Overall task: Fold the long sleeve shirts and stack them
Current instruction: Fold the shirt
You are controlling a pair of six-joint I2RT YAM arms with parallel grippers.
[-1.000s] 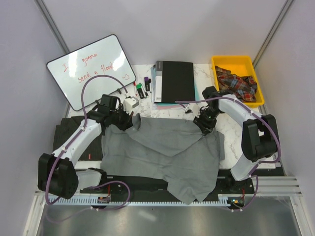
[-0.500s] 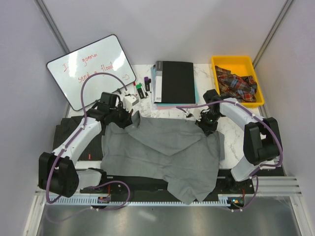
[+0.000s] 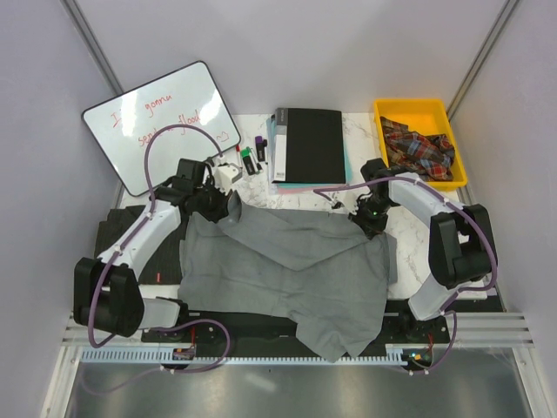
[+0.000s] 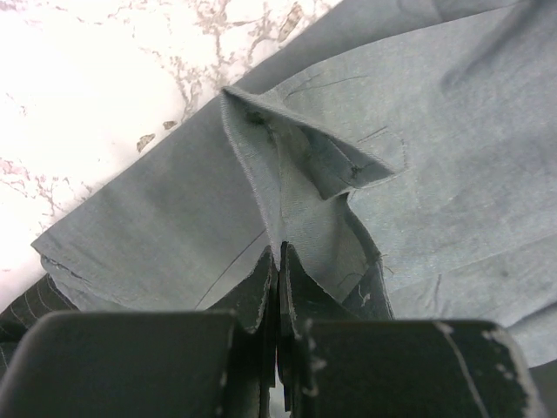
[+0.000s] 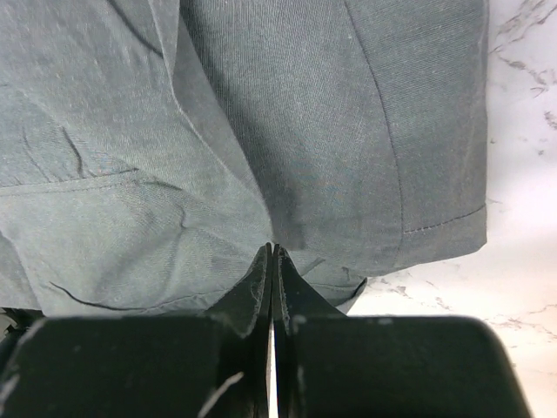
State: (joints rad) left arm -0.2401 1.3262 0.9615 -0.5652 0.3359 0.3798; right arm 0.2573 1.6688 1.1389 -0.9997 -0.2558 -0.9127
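The plain mid-grey shirt (image 3: 287,270) lies spread across the table in the top view, its near hem hanging over the front edge. My left gripper (image 3: 221,206) is shut on its far left corner, where a fold of grey cloth (image 4: 296,174) runs up from between the fingertips (image 4: 278,254). My right gripper (image 3: 371,219) is shut on the far right corner; the grey cloth (image 5: 305,131) is pinched at its tips (image 5: 271,251). A dark cloth with fine pale stripes (image 4: 19,306) peeks out under the grey shirt at the lower left of the left wrist view.
A whiteboard (image 3: 161,122) leans at the far left. Markers (image 3: 249,158) and a black book with teal edge (image 3: 307,144) lie at the far middle. A yellow bin (image 3: 452,131) with plaid cloth (image 3: 422,150) stands far right. Bare marble (image 5: 522,261) lies right of the shirt.
My left gripper has moved a little toward the far side with the shirt's corner, and my right gripper has closed on the other corner. The far edge of the shirt lies much as before between them.
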